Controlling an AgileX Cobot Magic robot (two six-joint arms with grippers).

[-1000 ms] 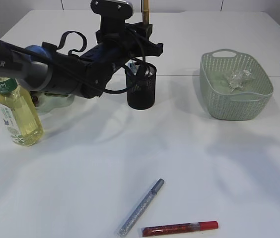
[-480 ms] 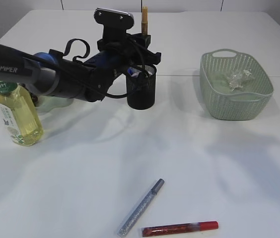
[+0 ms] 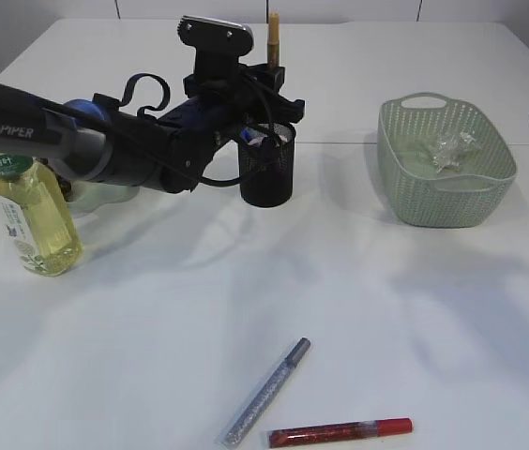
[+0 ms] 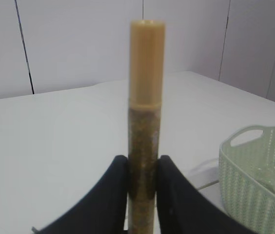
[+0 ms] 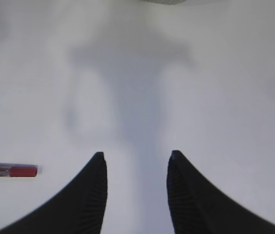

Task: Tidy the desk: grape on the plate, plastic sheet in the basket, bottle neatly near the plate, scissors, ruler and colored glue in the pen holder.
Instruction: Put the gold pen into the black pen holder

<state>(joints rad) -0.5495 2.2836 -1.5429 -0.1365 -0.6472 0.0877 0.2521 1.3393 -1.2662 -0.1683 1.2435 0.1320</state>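
Gripping the gold glue pen upright, cap pointing up, my left gripper pinches its lower barrel above the pen holder at upper centre. My right gripper hangs with jaws spread over bare table. Silver and red glue pens lie flat at bottom centre.

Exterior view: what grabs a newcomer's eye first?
The black left arm reaching across the back of the table, its left gripper clamped on an upright tan glitter glue stick above the black mesh pen holder. Then the two glue pens, silver and red, lying loose at the front edge.
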